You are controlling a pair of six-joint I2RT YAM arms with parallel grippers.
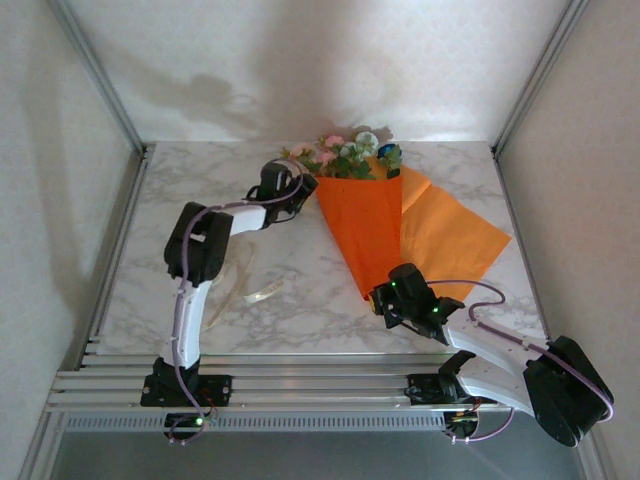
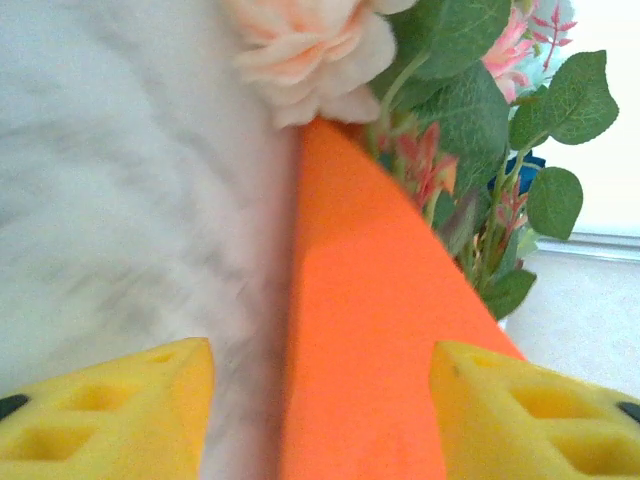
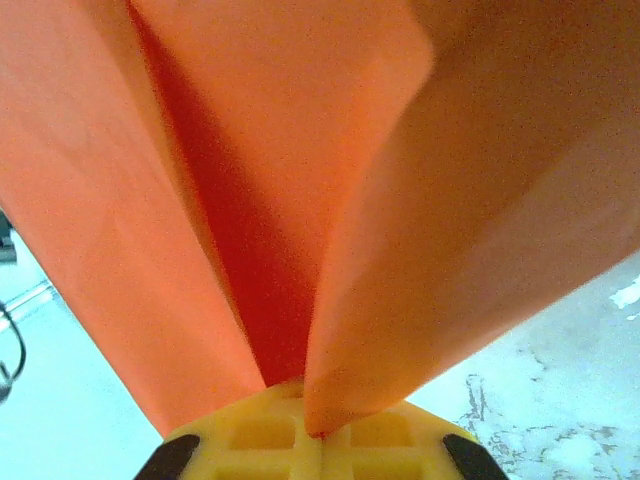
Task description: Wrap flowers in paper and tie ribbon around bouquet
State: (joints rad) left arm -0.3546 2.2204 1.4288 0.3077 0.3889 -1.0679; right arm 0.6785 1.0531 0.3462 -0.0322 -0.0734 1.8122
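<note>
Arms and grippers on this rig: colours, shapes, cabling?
White links, black joint housings and a thin lilac cable looped outside on the left arm and right arm. Yellow plastic fingers with square recesses, black mounts, on the left gripper and right gripper.

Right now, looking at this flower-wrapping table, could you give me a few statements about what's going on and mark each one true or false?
1. The right gripper pinches the narrow end of the paper. True.
2. The ribbon is tied round the paper. False: it lies loose on the table, apart from the paper.
3. The left gripper has its fingers apart at the paper's edge near the flowers. True.
4. The paper is blue. False: it is bright orange.
</note>
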